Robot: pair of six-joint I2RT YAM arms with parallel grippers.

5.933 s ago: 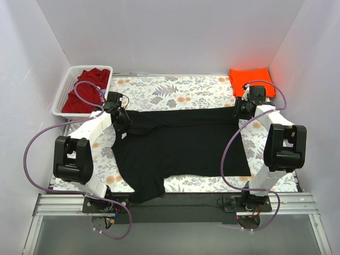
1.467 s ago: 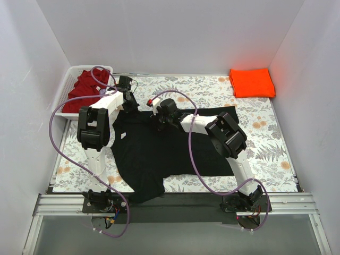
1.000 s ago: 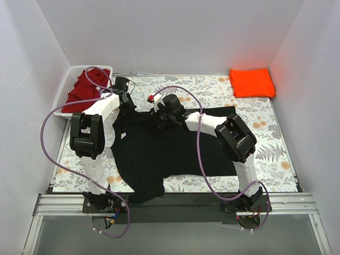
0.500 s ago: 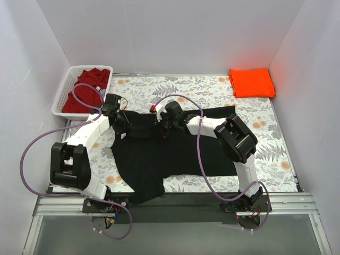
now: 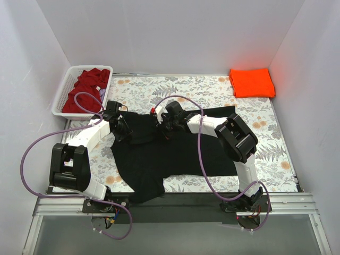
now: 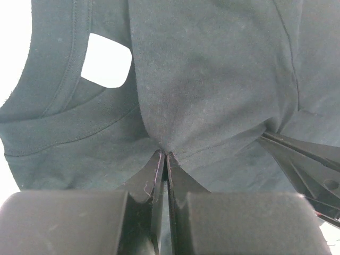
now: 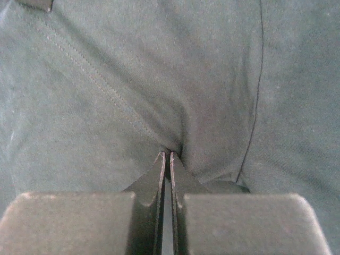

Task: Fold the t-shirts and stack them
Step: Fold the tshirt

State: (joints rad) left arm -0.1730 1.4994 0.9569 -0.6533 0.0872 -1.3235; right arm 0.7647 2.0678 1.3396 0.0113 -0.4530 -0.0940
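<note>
The black t-shirt (image 5: 180, 151) lies spread on the floral table, its far edge bunched toward the collar. My left gripper (image 5: 125, 130) is shut on a pinch of its cloth (image 6: 212, 69) just beside the collar and the white neck label (image 6: 106, 61). My right gripper (image 5: 162, 129) is shut on another pinch of the black cloth (image 7: 159, 79) a little to the right. The bright orange t-shirt (image 5: 252, 82) lies folded at the far right corner. The dark red t-shirt (image 5: 87, 87) sits crumpled in the basket.
The white slatted basket (image 5: 58, 100) stands at the far left corner of the floral table (image 5: 175, 87). White walls close in the left, back and right. Purple cables loop over both arms. One black sleeve hangs over the table's near edge (image 5: 146, 192).
My left gripper has moved only a little toward the near side. The right gripper has come far to the left and a little nearer. Both are now shut on cloth.
</note>
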